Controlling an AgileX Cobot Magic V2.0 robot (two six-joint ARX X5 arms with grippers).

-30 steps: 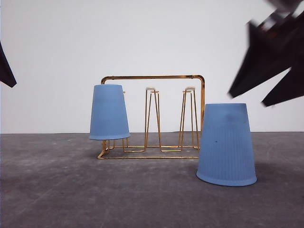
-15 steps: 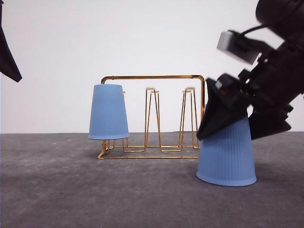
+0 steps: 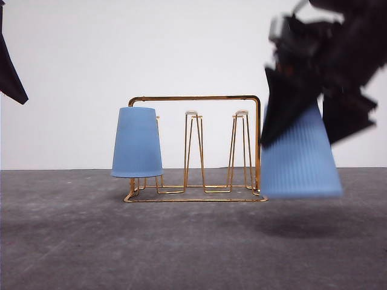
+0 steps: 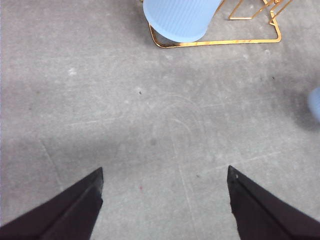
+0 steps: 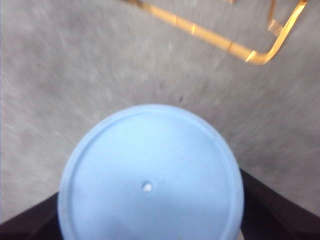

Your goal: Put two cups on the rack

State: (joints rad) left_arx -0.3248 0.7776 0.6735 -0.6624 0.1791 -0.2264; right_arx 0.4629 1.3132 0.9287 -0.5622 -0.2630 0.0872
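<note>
Hanging upside down at the right of the front view, a light blue tapered plastic cup with fine vertical ribbing (image 3: 299, 160) is clear of the grey, matte, faintly speckled tabletop (image 3: 193, 241), with a soft shadow below it; the black right gripper (image 3: 314, 112) is clamped on its upper part, and the right wrist view shows its round closed end (image 5: 150, 175) between the dark fingers. A second identical blue cup (image 3: 137, 142) sits inverted on the left end of the thin gold wire rack (image 3: 196, 148) at centre frame, whose two other white-tipped prongs stand bare. The held cup is just beside the rack's right end. The black left gripper (image 4: 165, 200) hangs over bare table with its fingers spread wide apart, holding nothing.
</note>
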